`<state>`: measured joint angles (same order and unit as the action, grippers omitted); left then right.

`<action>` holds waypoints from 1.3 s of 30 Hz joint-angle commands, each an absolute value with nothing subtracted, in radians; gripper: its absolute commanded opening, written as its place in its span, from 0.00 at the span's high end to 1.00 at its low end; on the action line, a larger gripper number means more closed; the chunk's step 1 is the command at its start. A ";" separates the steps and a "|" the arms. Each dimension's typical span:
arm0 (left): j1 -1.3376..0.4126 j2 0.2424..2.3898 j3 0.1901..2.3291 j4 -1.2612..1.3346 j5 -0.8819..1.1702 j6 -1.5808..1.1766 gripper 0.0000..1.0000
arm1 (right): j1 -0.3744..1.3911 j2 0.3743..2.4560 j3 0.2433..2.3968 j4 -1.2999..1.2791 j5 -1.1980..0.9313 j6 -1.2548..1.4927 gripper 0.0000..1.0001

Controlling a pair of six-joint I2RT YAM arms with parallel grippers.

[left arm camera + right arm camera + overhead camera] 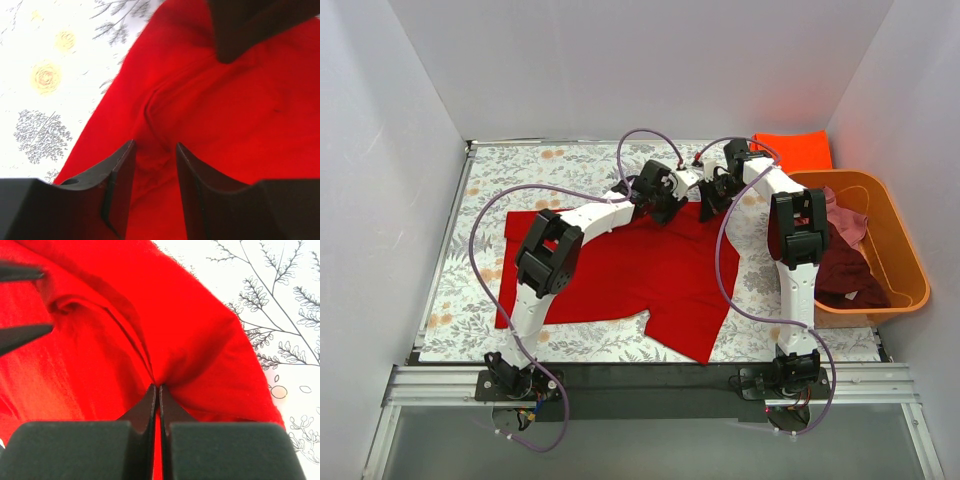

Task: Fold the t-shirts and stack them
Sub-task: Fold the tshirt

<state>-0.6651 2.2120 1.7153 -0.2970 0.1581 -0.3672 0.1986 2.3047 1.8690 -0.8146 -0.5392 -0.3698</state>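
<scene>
A bright red t-shirt [640, 275] lies spread on the floral table. My left gripper [665, 205] is at its far edge, open, its fingers astride a wrinkle of the red cloth [155, 150]. My right gripper [713, 200] is next to it at the same edge and is shut on a fold of the red shirt [159, 386]. An orange-red shirt [792, 150] lies folded at the back right. A maroon shirt [845, 275] and a dusty pink shirt [845, 220] lie crumpled in the tub.
An orange plastic tub [905, 255] stands at the right edge of the table. White walls close in the left, back and right. Purple cables loop over both arms. The floral cloth [520, 170] shows bare at the back left.
</scene>
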 commanded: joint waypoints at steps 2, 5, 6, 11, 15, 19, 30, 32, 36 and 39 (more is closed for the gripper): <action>-0.664 2.237 1.770 -0.310 0.068 -0.379 0.66 | 0.206 2.246 1.891 -0.850 -0.581 -0.373 0.99; -0.663 2.250 1.784 -0.305 0.034 -0.374 0.73 | 0.207 2.240 1.891 -0.854 -0.583 -0.376 0.99; -0.661 2.250 1.790 -0.305 0.031 -0.373 0.76 | 0.207 2.237 1.891 -0.856 -0.584 -0.376 0.99; -0.657 2.214 1.778 -0.298 0.049 -0.379 0.90 | 0.207 2.229 1.890 -0.864 -0.597 -0.376 0.99; -0.655 2.149 1.724 -0.268 0.069 -0.367 1.00 | 0.207 2.212 1.890 -0.870 -0.614 -0.377 0.99; -0.649 2.094 1.687 -0.287 0.118 -0.331 1.00 | 0.209 2.186 1.881 -0.882 -0.624 -0.383 0.99; -0.618 2.016 1.626 -0.492 0.301 -0.170 1.00 | 0.241 2.086 1.757 -0.925 -0.606 -0.475 0.99; -0.608 2.010 1.623 -0.535 0.339 -0.147 1.00 | 0.247 2.079 1.746 -0.939 -0.606 -0.497 0.99; -0.589 2.000 1.609 -0.584 0.382 -0.100 1.00 | 0.267 2.059 1.723 -0.968 -0.620 -0.518 0.99; -0.578 1.991 1.580 -0.592 0.384 -0.066 1.00 | 0.288 2.048 1.694 -0.982 -0.637 -0.526 0.95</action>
